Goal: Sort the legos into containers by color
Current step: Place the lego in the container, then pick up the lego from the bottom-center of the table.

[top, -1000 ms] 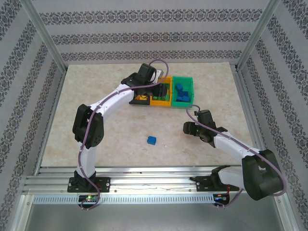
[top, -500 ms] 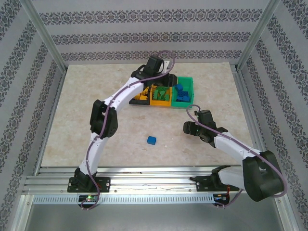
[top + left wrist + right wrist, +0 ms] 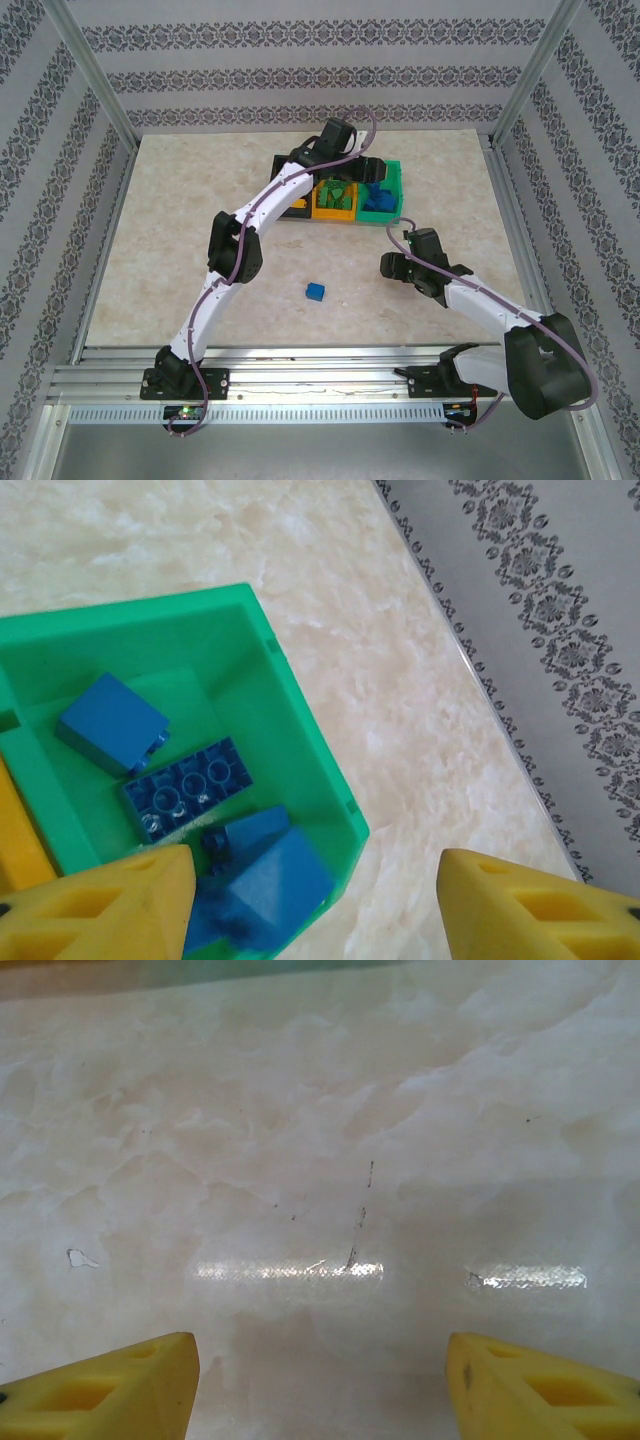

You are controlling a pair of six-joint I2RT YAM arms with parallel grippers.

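A beige marbled tabletop point(image 3: 180, 250) is enclosed on the left, far and right by grey walls point(image 3: 300, 80) printed with bands of dark floral ornament; aluminium posts point(image 3: 92, 75) are set slanting at the far corners; a ribbed metal rail point(image 3: 300, 372) is laid along the near edge; streaks of light point(image 3: 290, 1271) are reflected on the glossy surface, where fine dark scratches point(image 3: 358, 1230) are seen.

Marbled table point(image 3: 170, 220): joined bins point(image 3: 335, 214) (far side), lone blue lego point(image 3: 316, 291)

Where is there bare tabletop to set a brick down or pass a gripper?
Bare table spreads left of the left arm and right of the green bin. Open too between the loose blue brick and the bins. Crowded: the bins, left gripper above the green one.
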